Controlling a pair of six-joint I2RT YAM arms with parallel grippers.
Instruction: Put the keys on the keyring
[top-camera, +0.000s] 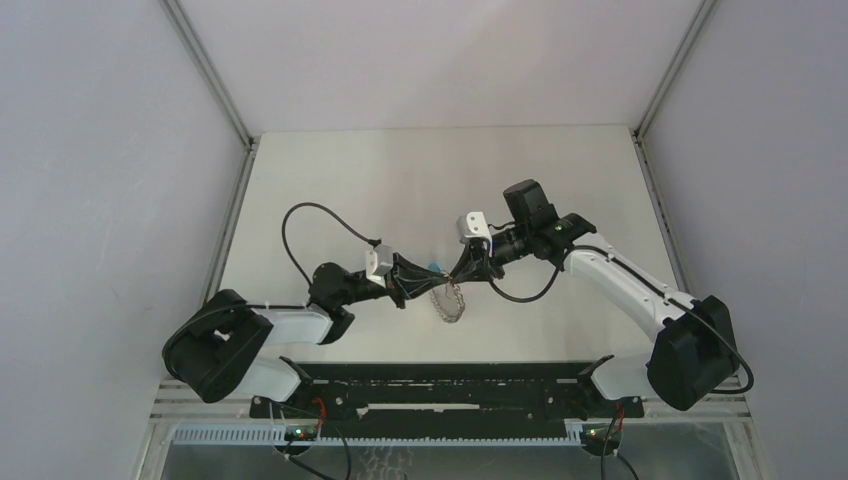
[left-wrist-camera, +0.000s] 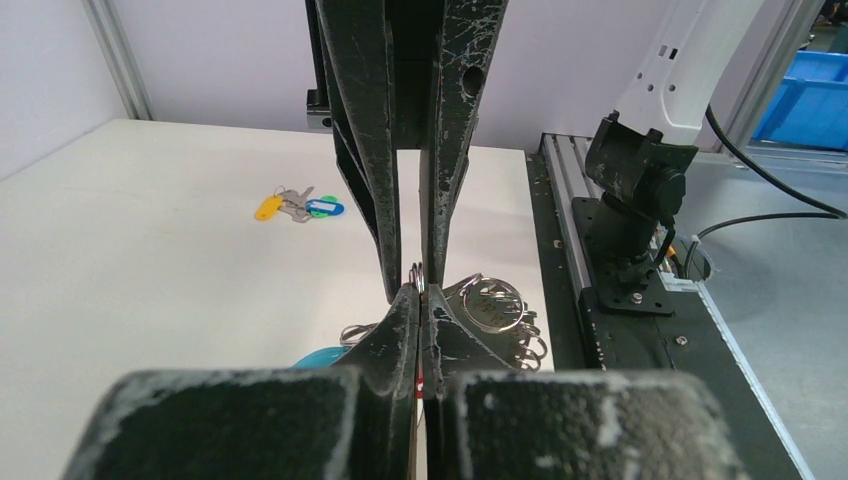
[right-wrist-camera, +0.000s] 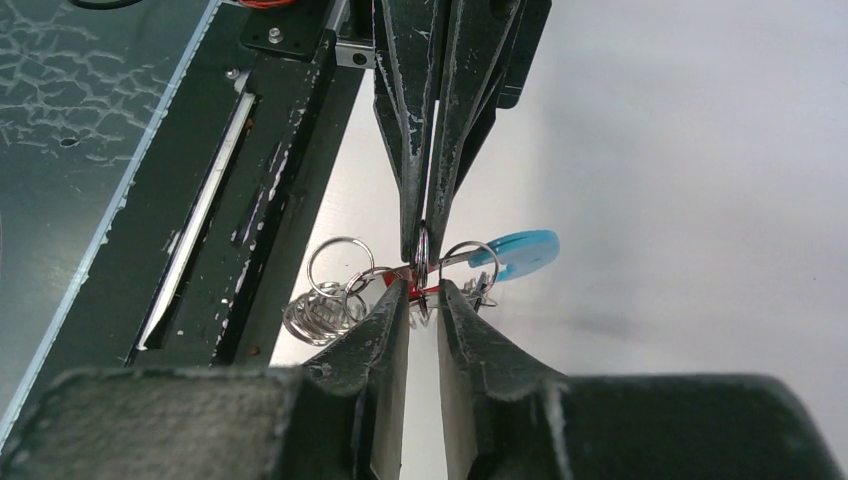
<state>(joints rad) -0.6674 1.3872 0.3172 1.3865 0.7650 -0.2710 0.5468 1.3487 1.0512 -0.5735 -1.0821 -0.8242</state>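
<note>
Left gripper (left-wrist-camera: 420, 296) clamped shut on a keyring (right-wrist-camera: 312, 318) loop, right gripper (right-wrist-camera: 422, 291) meeting it tip-to-tip, nearly closed around red key (right-wrist-camera: 392, 280), grip unclear.

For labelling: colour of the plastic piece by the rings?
The plastic piece is light blue; clearest in right wrist view.

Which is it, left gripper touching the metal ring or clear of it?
Touching. The right wrist view shows the left gripper pinching the metal ring between its tips, no gap.

From above, the keyring (top-camera: 450, 303) is too small to read; the left hand (left-wrist-camera: 418, 300) hides most of the blue piece (left-wrist-camera: 325, 357).
</note>
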